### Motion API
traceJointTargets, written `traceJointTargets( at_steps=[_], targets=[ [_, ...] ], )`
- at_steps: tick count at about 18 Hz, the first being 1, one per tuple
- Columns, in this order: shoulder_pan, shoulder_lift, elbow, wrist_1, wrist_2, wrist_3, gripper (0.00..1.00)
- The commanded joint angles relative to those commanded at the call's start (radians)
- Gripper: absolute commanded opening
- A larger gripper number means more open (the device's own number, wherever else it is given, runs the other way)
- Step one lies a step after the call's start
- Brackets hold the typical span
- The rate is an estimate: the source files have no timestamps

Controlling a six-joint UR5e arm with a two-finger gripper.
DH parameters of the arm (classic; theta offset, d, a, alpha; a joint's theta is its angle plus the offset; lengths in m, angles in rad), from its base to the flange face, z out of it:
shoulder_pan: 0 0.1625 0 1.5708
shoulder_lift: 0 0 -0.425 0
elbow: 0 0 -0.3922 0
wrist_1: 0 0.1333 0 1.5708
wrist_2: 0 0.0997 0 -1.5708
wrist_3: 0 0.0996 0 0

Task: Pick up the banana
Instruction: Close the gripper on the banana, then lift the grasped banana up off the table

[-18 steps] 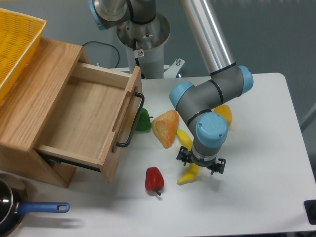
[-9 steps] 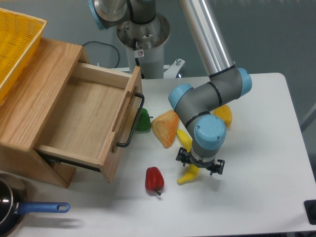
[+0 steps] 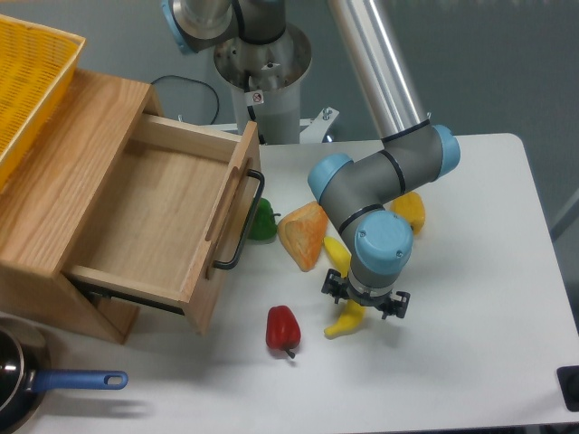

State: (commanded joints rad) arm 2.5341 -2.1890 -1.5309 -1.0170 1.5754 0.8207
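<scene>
Gripper (image 3: 365, 304) sits directly over the banana (image 3: 342, 323) on the white table (image 3: 479, 298); its jaws are open. Orange wedge (image 3: 305, 234) just left, red pepper (image 3: 282, 329) nearby. Open wooden drawer (image 3: 158, 217) at left.

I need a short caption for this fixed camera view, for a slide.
UR5e gripper positioned over the middle of the banana on the white table, beside an open wooden drawer.

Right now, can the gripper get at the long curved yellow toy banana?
Probably yes. The gripper sits directly over the long curved yellow toy banana's middle, and nothing blocks it; the orange wedge and red pepper lie clear. Jaws are open.
</scene>
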Motion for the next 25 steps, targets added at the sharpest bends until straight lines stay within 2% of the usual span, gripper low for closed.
traceJointTargets(
  at_steps=[2, 6, 9, 10, 13, 17, 20, 25],
  targets=[
    [0.0, 0.0, 0.0, 0.0, 0.0, 0.0, 0.74],
    [0.002, 0.0, 0.003, 0.0, -0.002, 0.002, 0.71],
    [0.002, 0.002, 0.005, 0.0, -0.002, 0.005, 0.59],
    [0.002, 0.002, 0.008, 0.0, -0.002, 0.015, 0.59],
    [0.002, 0.002, 0.006, -0.002, -0.002, 0.026, 0.48],
    [0.002, 0.002, 0.003, -0.002, -0.002, 0.026, 0.43],
    [0.0, 0.0, 0.002, -0.002, -0.002, 0.026, 0.33],
    [0.002, 0.008, 0.04, -0.008, 0.0, 0.028, 0.33]
  ],
)
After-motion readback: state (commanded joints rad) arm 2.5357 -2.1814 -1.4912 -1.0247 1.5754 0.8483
